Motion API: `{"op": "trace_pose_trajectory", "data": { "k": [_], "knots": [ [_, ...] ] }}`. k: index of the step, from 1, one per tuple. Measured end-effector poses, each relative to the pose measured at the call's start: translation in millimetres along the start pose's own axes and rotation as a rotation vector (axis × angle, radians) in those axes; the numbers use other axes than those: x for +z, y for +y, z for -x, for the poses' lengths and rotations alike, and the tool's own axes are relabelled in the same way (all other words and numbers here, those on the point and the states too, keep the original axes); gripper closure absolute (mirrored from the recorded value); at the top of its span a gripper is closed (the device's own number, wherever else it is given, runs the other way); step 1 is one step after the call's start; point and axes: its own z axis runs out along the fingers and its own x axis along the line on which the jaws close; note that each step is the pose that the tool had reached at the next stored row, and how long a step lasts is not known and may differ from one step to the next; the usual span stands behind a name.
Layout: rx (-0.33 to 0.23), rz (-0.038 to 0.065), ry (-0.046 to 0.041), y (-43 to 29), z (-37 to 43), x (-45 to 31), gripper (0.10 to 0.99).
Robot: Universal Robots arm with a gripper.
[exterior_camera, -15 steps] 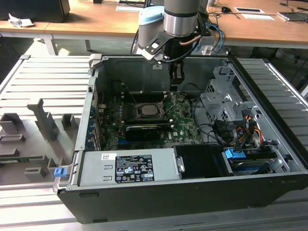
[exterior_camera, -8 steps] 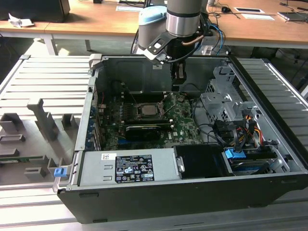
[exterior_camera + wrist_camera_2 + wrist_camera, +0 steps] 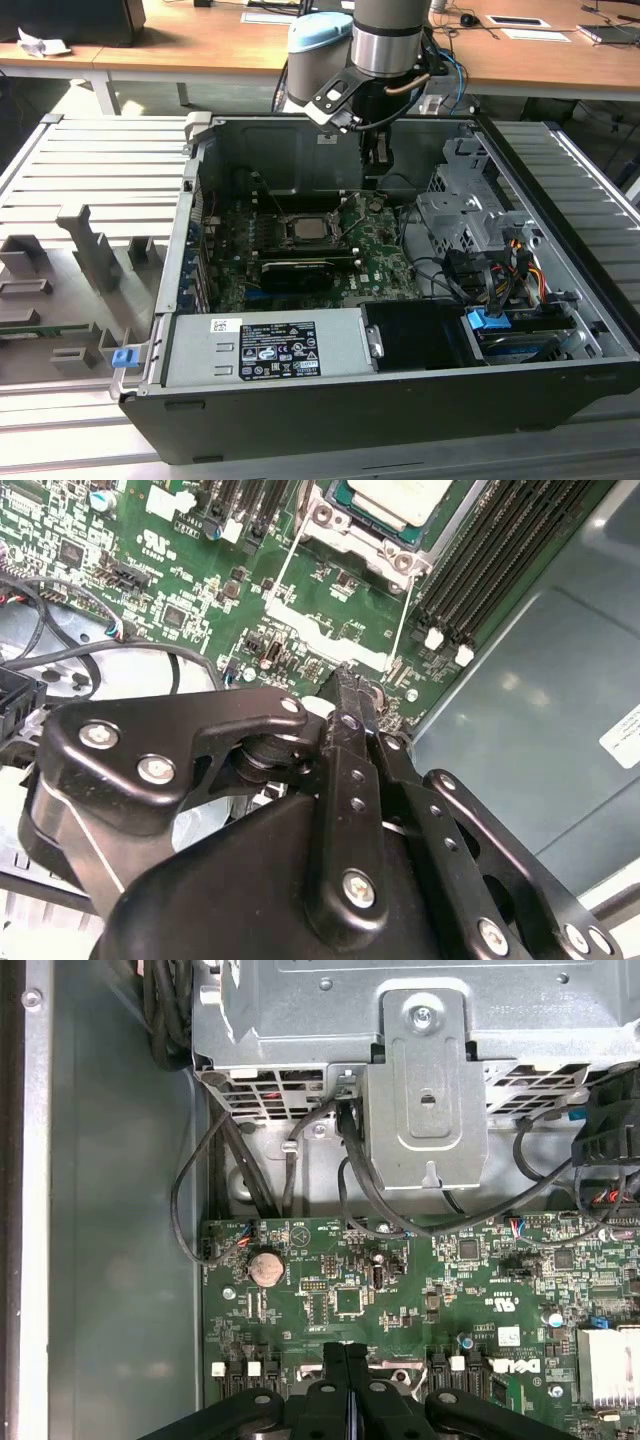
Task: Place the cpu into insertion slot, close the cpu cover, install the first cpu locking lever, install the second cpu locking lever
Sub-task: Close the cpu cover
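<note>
Tool [image 3: 345,1352] pressed together above green board [image 3: 400,1290]; cpu [image 3: 307,228] sits in insertion slot [image 3: 284,233].

Black, silver-screwed gripper [image 3: 352,685]. Just under its tips, green circuit board [image 3: 340,595] dotted with black chips. Further off, dull silver-grey cpu [image 3: 392,494]. Beside, plain grey case wall [image 3: 530,670].

A robotics lab or test workshop: an industrial robot arm [image 3: 385,40] hangs over an opened desktop computer case [image 3: 350,420] on a ribbed metal counter [image 3: 100,150], with grey block fixtures [image 3: 90,250] beside it and wooden counters [image 3: 180,50] with papers [image 3: 270,17] behind.
</note>
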Motion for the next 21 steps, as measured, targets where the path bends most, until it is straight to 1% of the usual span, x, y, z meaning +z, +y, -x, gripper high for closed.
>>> {"op": "trace_pose_trajectory", "data": {
  "k": [4, 7, 14, 21],
  "knots": [
    [0.000, 0.000, -0.0001, 2.0, -0.1, 0.8, 0.980],
    [0.000, 0.000, 0.0003, 2.2, 0.2, 1.1, 0.980],
    [0.000, 0.000, 0.0001, 2.3, 4.0, 1.2, 0.980],
    [0.000, 0.000, 0.0001, 4.4, 4.0, 1.6, 0.980]
  ]
}}
